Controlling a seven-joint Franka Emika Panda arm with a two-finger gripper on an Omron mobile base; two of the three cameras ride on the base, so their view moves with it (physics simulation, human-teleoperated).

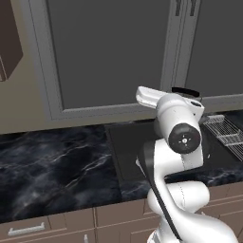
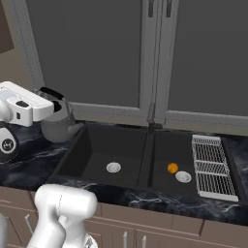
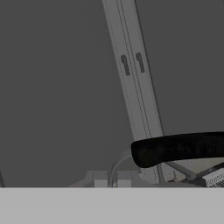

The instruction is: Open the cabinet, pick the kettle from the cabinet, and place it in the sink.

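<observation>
Fingertips are not clear in any view, so I cannot tell whether the gripper (image 2: 48, 104) is wide, narrow or closed on anything; the white hand sits right at the black handle (image 2: 51, 92) of the kettle (image 2: 57, 127), and in the hand view that handle (image 3: 179, 148) crosses just in front of the camera as a thick dark bar. From there outward, the kettle's grey body hangs or stands just past the left rim of the sink (image 2: 97, 160), over the dark marbled counter (image 2: 29, 162); whether it touches the counter I cannot tell. By its look it is a rigid metal vessel with a smooth rounded belly, probably slippery and moderately heavy, so the arched handle on top is the sensible place to hold it: a grasp there lets the body hang plumb, though it may swing. The sink is a dark double basin. Its left bowl holds nothing but a small silver drain (image 2: 113, 167); the right bowl has its own drain (image 2: 183, 177) and a small orange object (image 2: 172, 168) beside it. A grey wire rack (image 2: 212, 169) lies at the sink's right edge. Behind everything runs a row of grey cabinet doors.
</observation>
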